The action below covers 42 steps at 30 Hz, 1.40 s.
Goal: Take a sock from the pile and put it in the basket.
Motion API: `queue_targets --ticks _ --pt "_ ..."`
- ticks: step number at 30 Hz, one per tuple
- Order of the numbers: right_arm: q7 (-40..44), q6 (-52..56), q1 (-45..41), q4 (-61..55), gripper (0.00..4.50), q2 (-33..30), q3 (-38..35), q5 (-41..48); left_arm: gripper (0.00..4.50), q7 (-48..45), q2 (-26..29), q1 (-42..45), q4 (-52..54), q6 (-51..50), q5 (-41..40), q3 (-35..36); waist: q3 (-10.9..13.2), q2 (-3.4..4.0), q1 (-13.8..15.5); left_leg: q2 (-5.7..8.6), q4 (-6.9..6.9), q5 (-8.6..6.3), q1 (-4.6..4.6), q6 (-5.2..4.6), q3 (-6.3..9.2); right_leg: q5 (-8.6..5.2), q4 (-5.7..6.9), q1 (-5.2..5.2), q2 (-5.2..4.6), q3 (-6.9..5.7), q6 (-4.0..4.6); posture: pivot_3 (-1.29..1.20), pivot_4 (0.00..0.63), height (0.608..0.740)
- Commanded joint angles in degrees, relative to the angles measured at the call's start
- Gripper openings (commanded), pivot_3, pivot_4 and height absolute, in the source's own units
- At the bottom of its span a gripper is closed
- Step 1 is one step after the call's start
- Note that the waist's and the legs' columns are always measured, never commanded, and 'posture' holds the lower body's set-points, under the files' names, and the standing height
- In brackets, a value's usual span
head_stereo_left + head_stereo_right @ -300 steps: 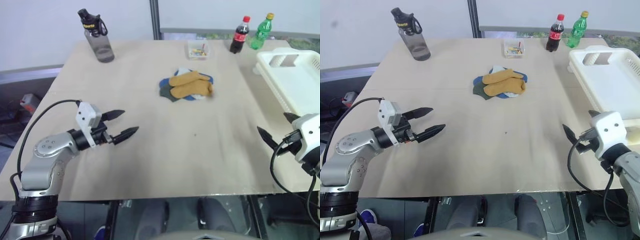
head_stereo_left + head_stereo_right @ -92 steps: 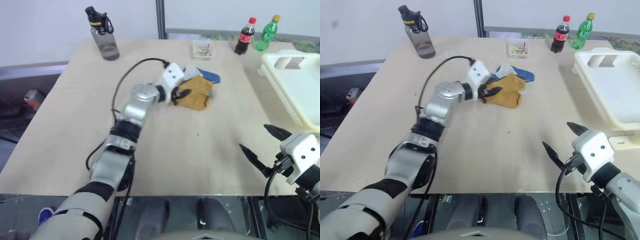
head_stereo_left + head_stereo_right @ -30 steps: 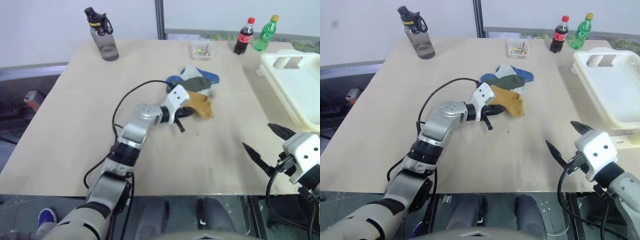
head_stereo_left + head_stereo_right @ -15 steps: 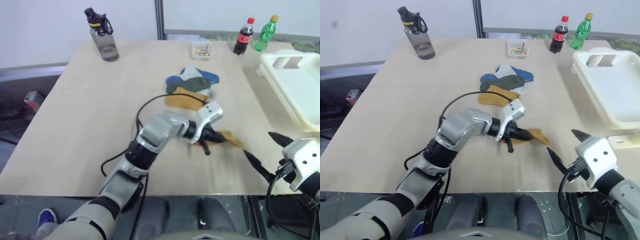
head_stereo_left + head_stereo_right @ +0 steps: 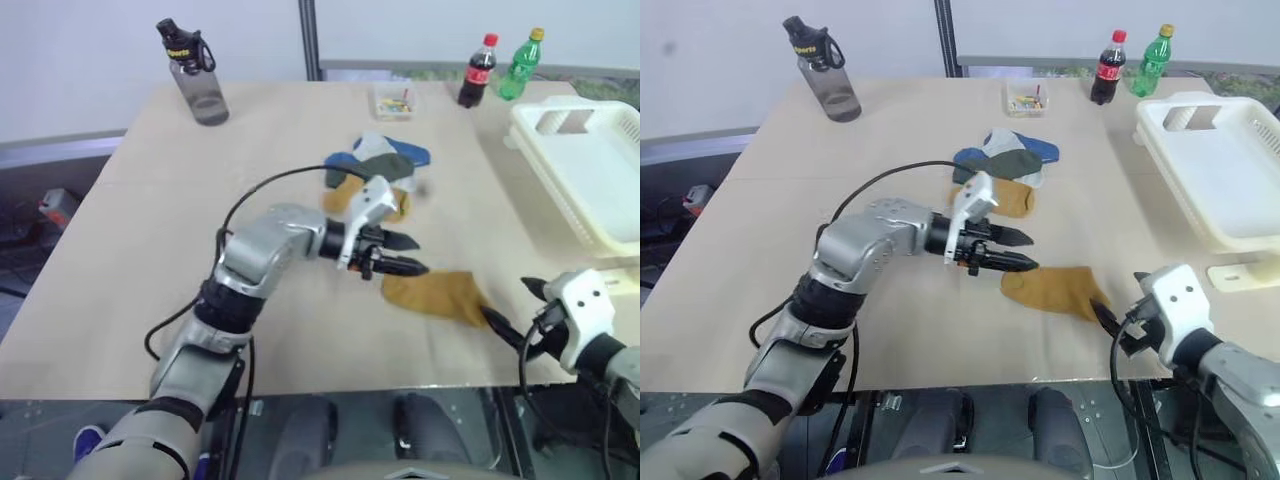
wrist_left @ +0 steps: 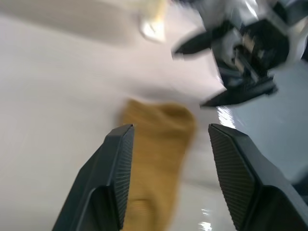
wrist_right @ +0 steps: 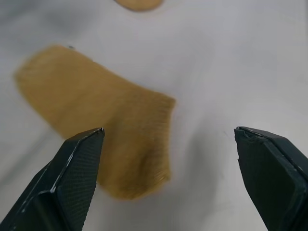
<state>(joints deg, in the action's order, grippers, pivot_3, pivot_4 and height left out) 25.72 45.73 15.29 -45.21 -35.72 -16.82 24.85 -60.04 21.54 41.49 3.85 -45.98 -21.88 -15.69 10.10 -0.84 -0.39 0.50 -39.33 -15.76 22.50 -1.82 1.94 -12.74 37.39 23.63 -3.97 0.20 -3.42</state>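
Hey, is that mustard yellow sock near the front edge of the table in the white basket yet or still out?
Out. The mustard yellow sock lies flat on the beige table, between both open pincers, apart from the white slotted plastic basket.

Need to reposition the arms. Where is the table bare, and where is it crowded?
Bare: the wide stretch between the water bottle and the left gripper, and between the pile and the basket. Crowded: the near right edge, with the mustard sock and the right gripper.

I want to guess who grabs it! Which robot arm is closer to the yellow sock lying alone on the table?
Right. The right gripper sits at the yellow sock's cuff end, nearly touching, jaws open. The left gripper hovers just above its other end, jaws open.
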Motion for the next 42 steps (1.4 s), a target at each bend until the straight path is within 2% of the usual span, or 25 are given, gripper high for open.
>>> queue_targets --ticks 1,8,9,10,11,12,14,15,17,18,23,30,32,33,34,38,42 --pt "-1.2 0.9 -4.2 4.3 4.5 -0.1 3.1 -1.3 2.67 4.3 -0.1 -3.3 -3.5 8.7 4.6 0.2 0.0 0.0 0.2 0.05 0.0 0.0 0.01 0.0 0.0 0.0 -0.03 0.0 -0.01 0.01 -0.01 0.0 0.15 0.74" --pt "-1.7 2.5 -5.8 10.2 4.5 -1.1 8.3 -4.8 2.67 5.3 -1.6 -8.2 -8.4 13.6 8.9 -4.6 0.0 0.01 1.2 0.12 0.01 -0.01 0.13 -0.01 0.04 0.01 -0.14 0.02 -0.03 -0.07 -0.02 0.0 0.15 0.74" --pt "-1.7 3.0 -5.9 10.1 3.97 -0.9 8.4 -4.7 2.74 5.1 -1.8 -8.5 -9.7 15.1 9.8 -5.4 0.0 0.0 1.2 0.12 0.01 -0.01 0.12 -0.01 0.04 0.01 -0.15 0.0 -0.03 -0.07 -0.02 0.0 0.15 0.74" --pt "-1.6 3.3 -5.9 9.9 3.73 -0.8 8.6 -4.6 2.74 4.4 -2.0 -8.7 -10.7 16.0 10.1 -6.0 0.0 0.0 1.2 0.12 0.0 -0.01 0.12 -0.02 0.05 0.02 -0.16 0.0 -0.03 -0.08 -0.02 0.0 0.15 0.74" --pt "-1.6 3.6 -5.9 9.8 3.31 -0.8 8.7 -4.5 2.74 4.0 -2.2 -8.8 -11.4 16.6 10.3 -6.3 0.0 -0.01 1.2 0.12 0.0 -0.01 0.11 -0.02 0.06 0.02 -0.14 0.0 -0.03 -0.08 -0.02 0.0 0.15 0.74" --pt "-1.4 3.6 -5.7 9.7 2.82 -1.1 9.2 -4.8 2.49 3.3 -2.4 -8.8 -11.9 16.6 10.2 -6.6 -0.1 0.0 1.2 0.12 0.0 -0.01 0.07 -0.01 0.08 0.02 -0.14 -0.04 -0.02 -0.11 -0.02 0.0 0.15 0.74" --pt "-1.3 3.5 -5.4 9.4 1.87 -1.4 9.7 -5.2 1.86 2.1 -2.6 -8.8 -12.3 15.8 9.8 -6.9 -0.1 0.0 1.2 0.11 0.0 -0.01 0.02 -0.02 0.08 0.01 -0.13 -0.07 -0.02 -0.11 -0.02 0.0 0.15 0.74" --pt "-1.2 3.4 -5.1 9.2 1.29 -1.6 9.7 -5.3 1.31 1.7 -2.3 -9.0 -12.1 15.7 9.9 -7.0 -0.1 0.0 1.2 0.12 0.0 -0.01 0.02 -0.02 0.08 0.01 -0.13 -0.08 -0.02 -0.11 -0.02 0.0 0.15 0.74" --pt "-0.8 2.7 -4.5 8.8 0.56 -2.4 9.6 -5.9 0.59 0.7 -1.0 -10.0 -10.2 14.8 9.4 -6.5 -0.1 0.0 1.2 0.12 -0.01 -0.01 0.03 -0.02 0.07 0.01 -0.13 -0.08 -0.02 -0.1 -0.02 0.0 0.15 0.74" --pt "-0.5 2.1 -4.0 8.5 0.01 -3.2 9.6 -6.4 0.02 0.1 -0.1 -10.7 -8.7 13.9 8.9 -6.2 -0.1 0.0 1.1 0.12 -0.01 -0.01 0.03 -0.02 0.06 0.01 -0.14 -0.08 -0.02 -0.1 -0.02 0.0 0.15 0.74" --pt "1.2 -2.8 -2.8 7.9 0.01 -6.0 10.5 -8.8 0.02 1.1 3.3 -14.7 0.2 8.3 5.5 -3.2 -0.1 0.0 1.0 0.0 0.05 -0.01 0.04 -0.02 0.09 0.01 -0.15 -0.05 0.0 -0.13 -0.02 0.0 0.15 0.74" --pt "5.1 -7.9 -6.7 12.8 0.01 -7.9 14.8 -11.6 0.02 5.1 1.6 -14.8 1.2 6.9 4.5 -1.7 -0.1 -0.01 1.0 0.0 0.0 -0.01 0.01 -0.03 0.06 0.01 -0.13 -0.06 0.01 -0.12 -0.02 0.0 0.15 0.74" --pt "7.7 -8.6 -6.6 13.1 0.71 -9.0 14.1 -10.6 0.0 5.2 1.2 -14.7 1.7 5.8 3.2 -0.6 -0.1 -0.01 1.0 0.0 0.0 -0.01 0.01 -0.02 0.06 0.01 -0.12 -0.06 0.03 -0.12 -0.01 0.0 0.15 0.74" --pt "8.7 -9.0 -6.3 12.8 0.99 -9.4 13.5 -10.2 0.63 5.5 1.3 -14.7 2.2 5.4 2.7 -0.1 -0.1 -0.01 1.0 0.0 0.01 -0.01 0.01 -0.02 0.07 0.01 -0.13 -0.06 0.04 -0.12 -0.01 0.0 0.15 0.74" --pt "8.8 -9.8 -6.0 12.4 1.4 -9.7 12.6 -10.4 0.89 6.2 1.4 -14.8 2.8 5.5 2.3 0.8 -0.1 -0.01 1.0 0.0 0.02 -0.01 0.02 -0.02 0.07 0.01 -0.13 -0.05 0.04 -0.12 -0.01 0.0 0.15 0.74" --pt "9.3 -12.9 -4.5 9.0 3.37 -8.3 6.8 -8.2 2.83 9.0 1.2 -14.6 4.9 7.0 -0.1 6.9 -0.1 -0.01 1.1 -0.03 0.04 -0.01 0.07 -0.02 0.08 0.01 -0.17 -0.03 0.04 -0.13 -0.01 0.0 0.15 0.74" --pt "10.3 -13.1 -4.5 4.0 3.37 -5.5 0.7 -1.6 2.83 13.3 1.2 -11.7 1.2 10.2 1.7 11.1 -0.1 -0.01 1.1 -0.08 0.03 -0.01 0.07 -0.02 0.08 0.02 -0.2 -0.05 0.02 -0.13 -0.02 0.0 0.15 0.74"
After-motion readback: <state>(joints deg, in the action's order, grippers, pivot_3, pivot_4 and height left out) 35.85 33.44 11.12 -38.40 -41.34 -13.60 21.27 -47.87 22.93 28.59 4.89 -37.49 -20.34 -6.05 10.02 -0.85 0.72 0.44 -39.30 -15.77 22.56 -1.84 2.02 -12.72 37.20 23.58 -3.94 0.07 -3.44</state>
